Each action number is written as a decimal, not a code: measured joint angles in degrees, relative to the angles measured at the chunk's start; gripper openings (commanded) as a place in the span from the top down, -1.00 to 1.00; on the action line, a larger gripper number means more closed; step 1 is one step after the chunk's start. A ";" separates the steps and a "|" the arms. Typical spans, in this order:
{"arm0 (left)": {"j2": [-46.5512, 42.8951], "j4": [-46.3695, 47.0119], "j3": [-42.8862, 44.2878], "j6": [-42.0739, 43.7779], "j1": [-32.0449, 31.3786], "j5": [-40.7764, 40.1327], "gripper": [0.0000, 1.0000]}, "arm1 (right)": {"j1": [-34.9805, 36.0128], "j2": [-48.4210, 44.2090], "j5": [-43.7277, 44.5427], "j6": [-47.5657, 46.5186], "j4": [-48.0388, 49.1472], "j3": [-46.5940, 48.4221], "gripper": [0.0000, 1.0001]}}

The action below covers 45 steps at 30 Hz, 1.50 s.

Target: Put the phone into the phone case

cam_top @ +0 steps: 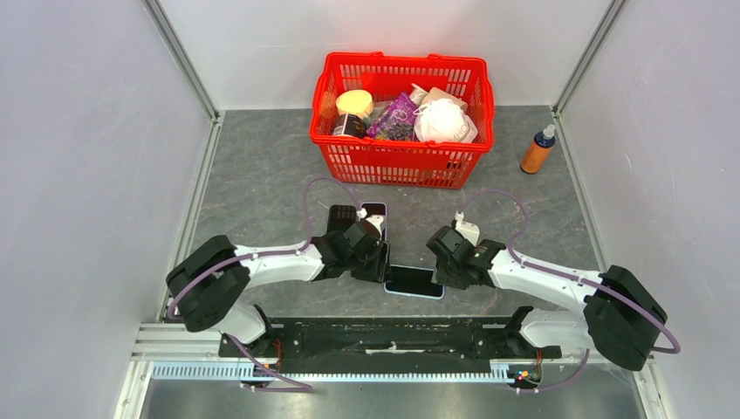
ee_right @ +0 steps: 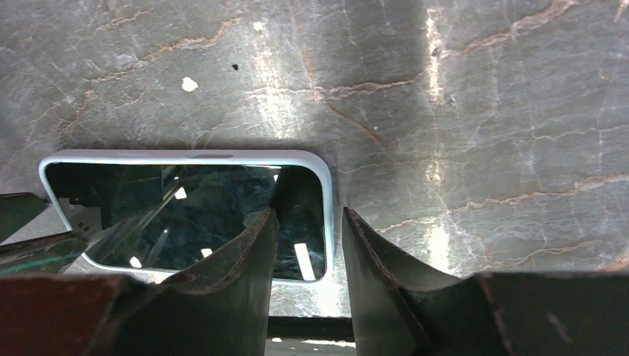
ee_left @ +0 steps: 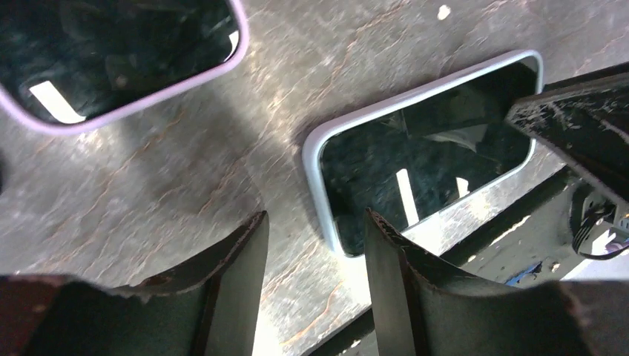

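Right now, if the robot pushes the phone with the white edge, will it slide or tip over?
Probably slide: the phone lies flat on the table, so tipping seems unlikely. It looks stiff, with straight edges. Its glossy face may be slippery, and it is thin, so the right gripper, open across its end, might struggle lifting it.

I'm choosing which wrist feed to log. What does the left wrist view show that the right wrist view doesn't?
Only left wrist: the lilac-rimmed slab, plus how the open left gripper straddles one end of the pale-rimmed slab. Only right wrist: how the open right gripper straddles its other end. Both: that pale-rimmed slab lying flat on the grey table.
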 measured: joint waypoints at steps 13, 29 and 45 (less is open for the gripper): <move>5.44 4.20 2.64 -1.77 -0.61 1.18 0.63 | 0.68 0.76 -0.39 0.33 2.12 -0.68 0.61; 4.37 0.87 4.07 -2.75 -6.73 -10.43 0.34 | 5.14 3.58 5.18 0.24 -2.05 3.19 0.23; -0.42 -13.18 13.94 15.04 -10.84 -9.27 -0.71 | 1.81 -19.10 3.76 -1.11 -14.86 9.07 -0.94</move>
